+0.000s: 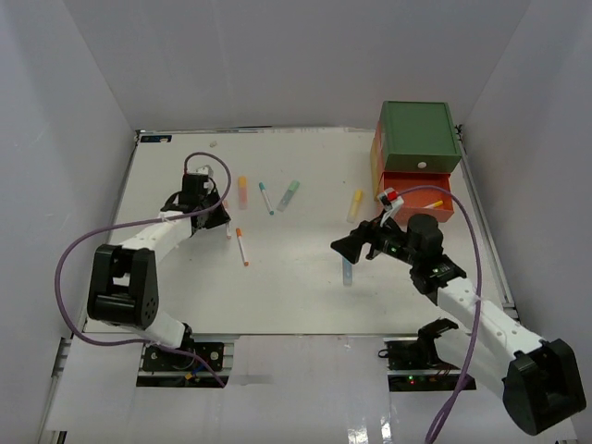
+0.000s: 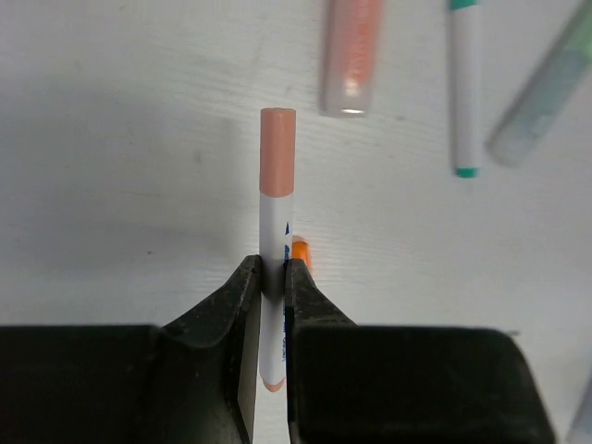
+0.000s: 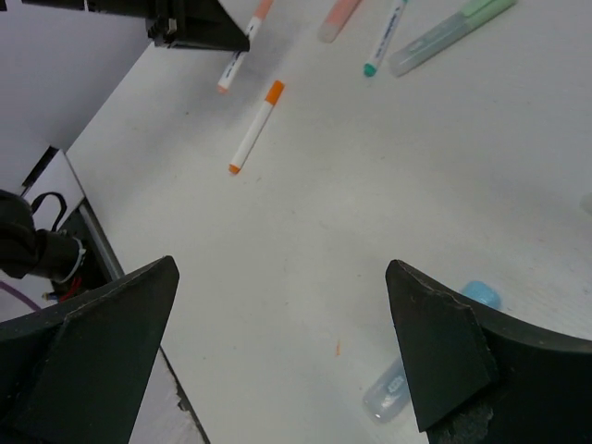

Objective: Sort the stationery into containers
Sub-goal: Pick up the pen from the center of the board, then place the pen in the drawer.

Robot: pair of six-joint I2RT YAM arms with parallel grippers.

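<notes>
White-barrelled with a pale pink cap, one thin pen (image 2: 276, 199) is pinched by the left pincer (image 2: 273, 277), whose jaws are pressed tight on it, at the left side of the bench (image 1: 305, 296). The jaws hold it near its middle, so it sticks out on both sides. I cannot tell whether it touches the bench.

An orange-tipped pen (image 1: 241, 247) lies loose just beside it. Farther back lie a peach highlighter (image 1: 242, 191), a teal-tipped pen (image 1: 266, 197) and a green highlighter (image 1: 289, 194).

The right pincer (image 3: 282, 268) is spread wide and holds nothing, poised near a blue highlighter (image 3: 393, 388). The stacked drawers (image 1: 418, 137) stand at the far right corner, well apart from the held pen.

The likely risk is that this grip lets the pen swivel or slip out on the long carry across. A low sweep could also knock the orange-tipped pen.
</notes>
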